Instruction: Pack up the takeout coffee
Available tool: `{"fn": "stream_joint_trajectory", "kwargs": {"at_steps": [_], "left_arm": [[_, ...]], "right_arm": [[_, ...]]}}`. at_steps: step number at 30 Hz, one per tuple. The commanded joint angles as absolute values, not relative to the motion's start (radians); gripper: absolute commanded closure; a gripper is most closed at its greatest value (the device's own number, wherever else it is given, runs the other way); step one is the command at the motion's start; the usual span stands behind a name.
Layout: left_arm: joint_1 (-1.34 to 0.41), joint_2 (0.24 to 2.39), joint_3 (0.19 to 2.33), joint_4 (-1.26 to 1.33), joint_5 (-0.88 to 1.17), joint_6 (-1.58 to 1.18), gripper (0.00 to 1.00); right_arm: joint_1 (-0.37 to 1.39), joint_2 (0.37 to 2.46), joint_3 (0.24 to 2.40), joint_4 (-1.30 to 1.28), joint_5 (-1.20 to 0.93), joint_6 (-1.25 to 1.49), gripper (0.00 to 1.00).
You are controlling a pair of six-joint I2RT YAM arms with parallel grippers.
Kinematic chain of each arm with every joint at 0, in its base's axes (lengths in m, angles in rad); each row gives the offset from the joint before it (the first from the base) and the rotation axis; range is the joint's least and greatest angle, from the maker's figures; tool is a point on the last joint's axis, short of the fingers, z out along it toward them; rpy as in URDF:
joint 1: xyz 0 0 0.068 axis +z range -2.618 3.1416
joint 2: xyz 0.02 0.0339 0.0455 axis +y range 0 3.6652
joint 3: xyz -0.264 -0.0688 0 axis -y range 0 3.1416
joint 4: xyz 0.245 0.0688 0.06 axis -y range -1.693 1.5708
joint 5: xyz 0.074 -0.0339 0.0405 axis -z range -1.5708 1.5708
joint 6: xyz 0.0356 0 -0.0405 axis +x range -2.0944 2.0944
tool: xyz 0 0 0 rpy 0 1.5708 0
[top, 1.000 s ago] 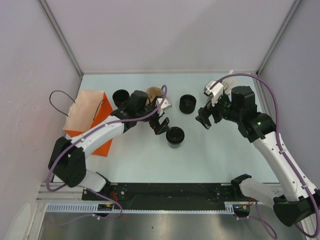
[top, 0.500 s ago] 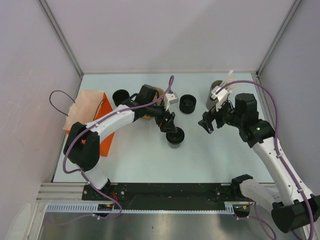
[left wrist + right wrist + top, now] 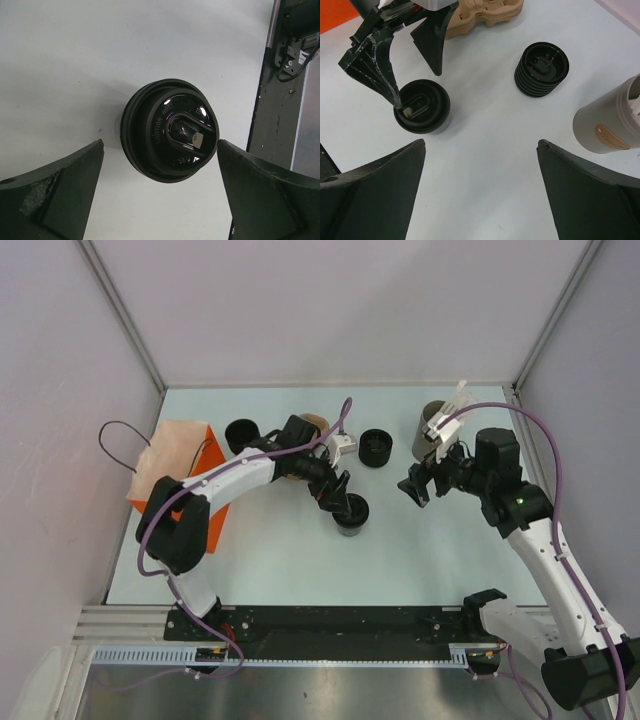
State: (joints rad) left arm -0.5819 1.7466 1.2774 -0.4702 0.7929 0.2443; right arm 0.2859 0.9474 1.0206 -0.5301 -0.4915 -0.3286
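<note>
Coffee: small black lidded disposable cup [image 3: 170, 130], likely light, crushable; pinch tapered sides. Left claw [image 3: 160, 150] gapes over it, right claw [image 3: 481, 145] released.

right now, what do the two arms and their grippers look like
The left arm and right arm match: white links, black joints, a purple cable looping along each. The left gripper and right gripper are black, with broad wedge-shaped fingers scuffed pale in spots, and a white block at the wrist.
</note>
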Motion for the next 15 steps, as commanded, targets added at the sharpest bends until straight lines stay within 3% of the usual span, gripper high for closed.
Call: {"fn": "stream_joint_trajectory", "kwargs": {"at_steps": [1, 15], "left_arm": [[-0.575, 1.770, 1.312, -0.474, 0.811, 0.241, 0.01], [-0.555, 1.815, 1.328, -0.451, 0.825, 0.210, 0.17]], "right_arm": [[0.281, 0.922, 1.017, -0.485, -0.518, -0.318, 0.02], [0.275, 0.916, 1.008, -0.480, -0.529, -0.316, 0.05]]}}
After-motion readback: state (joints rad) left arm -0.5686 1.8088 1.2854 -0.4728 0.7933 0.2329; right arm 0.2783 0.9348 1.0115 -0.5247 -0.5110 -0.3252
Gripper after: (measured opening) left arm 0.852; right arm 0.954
